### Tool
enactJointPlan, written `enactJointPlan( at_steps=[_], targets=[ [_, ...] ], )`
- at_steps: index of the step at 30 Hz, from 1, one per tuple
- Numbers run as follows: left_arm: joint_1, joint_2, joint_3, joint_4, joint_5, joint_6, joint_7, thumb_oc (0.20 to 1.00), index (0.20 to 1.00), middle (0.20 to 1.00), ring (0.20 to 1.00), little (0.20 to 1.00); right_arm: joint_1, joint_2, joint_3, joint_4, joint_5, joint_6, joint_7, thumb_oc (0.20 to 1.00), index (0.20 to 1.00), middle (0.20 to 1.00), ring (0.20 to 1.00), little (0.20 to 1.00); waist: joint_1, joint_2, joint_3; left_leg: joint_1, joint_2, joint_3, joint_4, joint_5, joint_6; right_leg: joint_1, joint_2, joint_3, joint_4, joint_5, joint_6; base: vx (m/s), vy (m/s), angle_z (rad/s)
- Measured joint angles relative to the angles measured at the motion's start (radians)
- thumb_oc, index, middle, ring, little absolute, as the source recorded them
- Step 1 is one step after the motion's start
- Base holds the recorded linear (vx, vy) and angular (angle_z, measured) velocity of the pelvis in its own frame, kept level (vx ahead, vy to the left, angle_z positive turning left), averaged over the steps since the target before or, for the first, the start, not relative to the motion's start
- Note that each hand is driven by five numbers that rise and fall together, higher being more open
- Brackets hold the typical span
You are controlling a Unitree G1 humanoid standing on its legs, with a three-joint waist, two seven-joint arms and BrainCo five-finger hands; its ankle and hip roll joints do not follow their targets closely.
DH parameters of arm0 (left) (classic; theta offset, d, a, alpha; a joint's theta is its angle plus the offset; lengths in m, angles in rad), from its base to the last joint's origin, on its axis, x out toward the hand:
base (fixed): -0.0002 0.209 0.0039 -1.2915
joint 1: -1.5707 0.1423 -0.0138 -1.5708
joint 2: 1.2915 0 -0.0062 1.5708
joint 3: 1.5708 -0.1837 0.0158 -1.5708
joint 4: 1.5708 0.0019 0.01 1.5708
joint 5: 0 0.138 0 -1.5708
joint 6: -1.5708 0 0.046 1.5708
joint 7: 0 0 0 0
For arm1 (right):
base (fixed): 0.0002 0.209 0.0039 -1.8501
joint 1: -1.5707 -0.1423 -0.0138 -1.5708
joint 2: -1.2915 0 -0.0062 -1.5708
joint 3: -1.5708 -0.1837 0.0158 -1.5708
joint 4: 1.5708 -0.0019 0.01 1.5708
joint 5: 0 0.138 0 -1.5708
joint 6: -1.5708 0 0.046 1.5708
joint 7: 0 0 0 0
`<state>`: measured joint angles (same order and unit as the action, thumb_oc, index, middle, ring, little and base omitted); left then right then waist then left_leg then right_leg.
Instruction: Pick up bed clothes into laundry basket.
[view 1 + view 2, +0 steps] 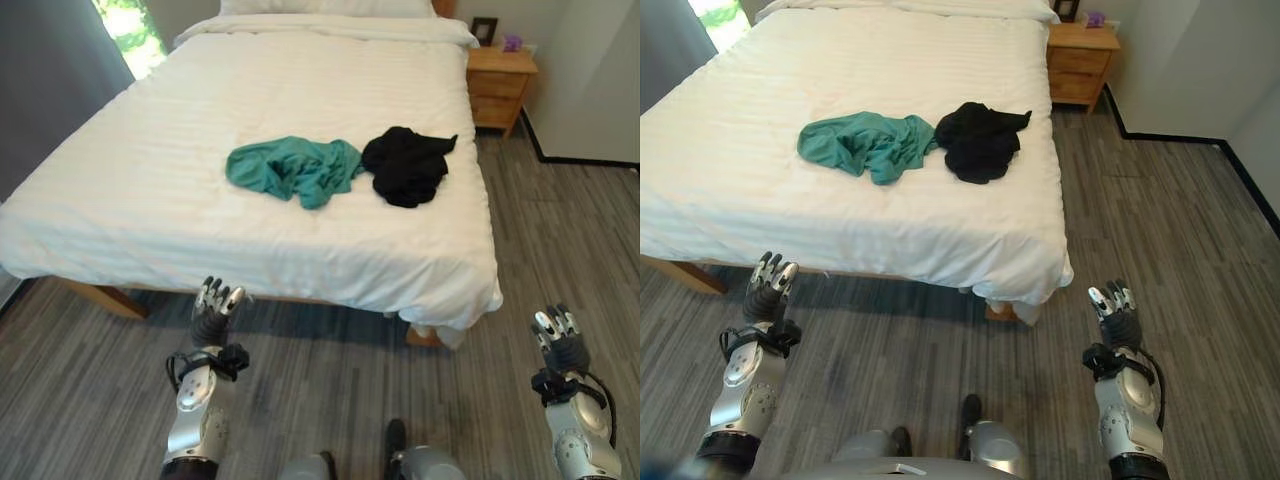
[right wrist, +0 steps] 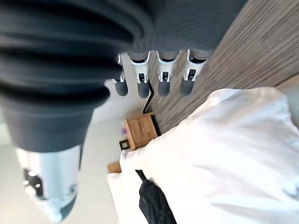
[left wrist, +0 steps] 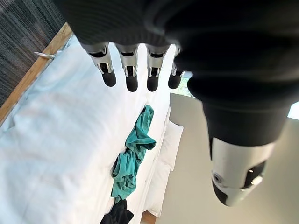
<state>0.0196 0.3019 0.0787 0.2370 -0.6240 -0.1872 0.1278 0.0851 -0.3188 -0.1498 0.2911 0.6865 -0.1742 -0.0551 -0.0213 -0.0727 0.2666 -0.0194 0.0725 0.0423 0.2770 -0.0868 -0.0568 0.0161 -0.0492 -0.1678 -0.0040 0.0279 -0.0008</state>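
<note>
Lying side by side on your bed (image 1: 150, 180), the green garment (image 1: 292, 168) and black garment (image 1: 406, 164) touch. Your left robot hand (image 1: 216, 305) and right robot hand (image 1: 556, 335) hover short of it, fingers relaxed, empty.

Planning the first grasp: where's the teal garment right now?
The teal garment lies mid-bed on the white sheet, touching the black garment on its right.

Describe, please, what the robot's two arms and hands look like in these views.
Both arms are silver-grey metal shells. Each wrist and hand back sits under a dark ribbed cover, with black cable looped at the wrist. The left hand and right hand have silver fingers ending in dark rounded tips, lined up in a row in the wrist views, with a thick silver thumb, dark-tipped, set apart.
</note>
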Motion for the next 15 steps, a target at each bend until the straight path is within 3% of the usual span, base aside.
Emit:
enactJointPlan(
  at_steps=[2, 3, 4, 5, 7, 8, 9, 10, 11, 12, 14, 15],
  targets=[
    [-0.004, 0.000, -0.017, 0.003, 0.000, 0.000, 0.000, 1.000, 1.000, 1.000, 1.000, 1.000, -0.001, 0.002, 0.000, 0.002, 0.000, 0.000, -0.001, 1.000, 1.000, 1.000, 1.000, 1.000, -0.004, 0.000, 0.002, -0.032, 0.029, 0.003, -0.067, 0.015, -0.001, 0.013, 0.001, 0.004, -0.062, -0.005, 0.008, 0.24, 0.093, -0.10],
    [-0.011, -0.010, -0.038, 0.007, 0.000, 0.000, -0.001, 1.000, 1.000, 1.000, 1.000, 1.000, -0.003, -0.005, -0.003, 0.007, 0.000, -0.001, -0.002, 1.000, 1.000, 1.000, 1.000, 1.000, 0.000, 0.035, 0.000, -0.034, 0.068, 0.004, -0.150, 0.021, 0.006, 0.014, 0.028, -0.001, -0.064, -0.021, 0.016, 0.22, 0.110, -0.15],
    [-0.020, -0.012, -0.054, -0.005, 0.000, -0.001, -0.005, 1.000, 1.000, 1.000, 1.000, 1.000, -0.006, -0.017, -0.004, 0.007, 0.000, -0.001, -0.002, 1.000, 1.000, 1.000, 1.000, 1.000, 0.004, 0.053, 0.007, -0.032, 0.109, -0.010, -0.231, 0.035, -0.036, -0.025, 0.036, 0.004, 0.025, -0.047, 0.009, 0.32, 0.194, -0.03],
    [-0.058, -0.021, -0.081, 0.033, 0.000, 0.004, -0.013, 1.000, 1.000, 1.000, 1.000, 1.000, -0.013, -0.013, -0.018, 0.042, 0.001, 0.003, -0.008, 1.000, 1.000, 1.000, 1.000, 1.000, 0.000, 0.070, 0.030, -0.029, 0.143, -0.032, -0.310, 0.072, -0.073, -0.016, 0.046, -0.010, 0.028, -0.022, -0.026, 0.25, 0.175, -0.04],
    [-0.061, -0.021, -0.080, 0.042, 0.000, 0.005, -0.015, 1.000, 1.000, 1.000, 1.000, 1.000, -0.005, -0.012, -0.016, 0.039, 0.000, 0.005, -0.008, 1.000, 1.000, 1.000, 1.000, 1.000, 0.012, 0.057, 0.038, -0.033, 0.120, -0.037, -0.336, 0.077, -0.071, -0.019, 0.026, 0.016, 0.027, -0.025, -0.020, 0.21, 0.165, -0.32],
    [-0.054, -0.022, -0.072, 0.043, 0.000, 0.006, -0.013, 1.000, 1.000, 1.000, 1.000, 1.000, -0.003, -0.017, -0.023, 0.039, 0.000, 0.004, -0.009, 1.000, 1.000, 1.000, 1.000, 1.000, 0.028, 0.057, 0.037, -0.034, 0.083, -0.046, -0.297, 0.077, -0.065, -0.018, 0.010, 0.064, 0.003, -0.026, -0.014, 0.16, 0.151, -0.71],
    [-0.051, -0.022, -0.069, 0.044, 0.000, 0.006, -0.012, 1.000, 1.000, 1.000, 1.000, 1.000, -0.003, -0.020, -0.029, 0.036, 0.000, 0.003, -0.009, 1.000, 1.000, 1.000, 1.000, 1.000, 0.023, 0.071, 0.035, -0.030, 0.074, -0.052, -0.271, 0.079, -0.066, -0.001, 0.007, 0.072, -0.022, -0.027, -0.003, 0.33, 0.331, -0.80],
    [-0.054, -0.028, -0.068, 0.037, 0.000, 0.005, -0.014, 1.000, 1.000, 1.000, 1.000, 1.000, 0.010, -0.032, -0.038, 0.030, 0.000, 0.001, -0.012, 1.000, 1.000, 1.000, 1.000, 1.000, 0.015, 0.118, 0.015, -0.014, 0.085, -0.060, -0.273, 0.070, -0.068, 0.007, 0.020, 0.073, -0.038, -0.010, 0.028, 0.31, 0.358, -0.45],
    [-0.065, -0.026, -0.055, 0.040, 0.000, 0.004, -0.014, 1.000, 1.000, 1.000, 1.000, 1.000, 0.011, -0.020, -0.036, 0.034, 0.000, 0.004, -0.018, 1.000, 1.000, 1.000, 1.000, 1.000, 0.010, 0.109, 0.016, -0.005, 0.070, -0.047, -0.260, 0.108, -0.069, 0.014, 0.002, 0.088, -0.040, 0.009, 0.037, 0.29, 0.384, -0.40],
    [-0.065, -0.026, -0.048, 0.039, 0.000, 0.003, -0.015, 1.000, 1.000, 1.000, 1.000, 1.000, 0.012, -0.012, -0.033, 0.033, 0.000, 0.004, -0.018, 1.000, 1.000, 1.000, 1.000, 1.000, 0.013, 0.102, 0.013, 0.001, 0.056, -0.039, -0.252, 0.107, -0.067, 0.013, -0.011, 0.105, -0.038, 0.007, 0.041, 0.17, 0.330, -0.60],
    [-0.065, -0.021, -0.040, 0.033, 0.000, 0.002, -0.014, 1.000, 1.000, 1.000, 1.000, 1.000, 0.016, -0.010, -0.034, 0.030, 0.000, 0.000, -0.025, 1.000, 1.000, 1.000, 1.000, 1.000, 0.023, 0.099, 0.003, 0.005, 0.020, 0.022, -0.237, 0.086, -0.007, -0.014, -0.060, 0.132, 0.012, -0.011, 0.060, 0.11, 0.299, -0.67],
    [-0.061, -0.017, -0.030, 0.015, 0.000, 0.001, -0.013, 1.000, 1.000, 1.000, 1.000, 1.000, 0.024, 0.004, -0.039, 0.031, 0.000, 0.000, -0.028, 1.000, 1.000, 1.000, 1.000, 1.000, 0.020, 0.084, -0.004, 0.006, -0.007, 0.050, -0.244, 0.088, 0.028, -0.032, -0.105, 0.136, 0.095, -0.045, 0.068, 0.12, 0.367, -0.32]
  ],
)
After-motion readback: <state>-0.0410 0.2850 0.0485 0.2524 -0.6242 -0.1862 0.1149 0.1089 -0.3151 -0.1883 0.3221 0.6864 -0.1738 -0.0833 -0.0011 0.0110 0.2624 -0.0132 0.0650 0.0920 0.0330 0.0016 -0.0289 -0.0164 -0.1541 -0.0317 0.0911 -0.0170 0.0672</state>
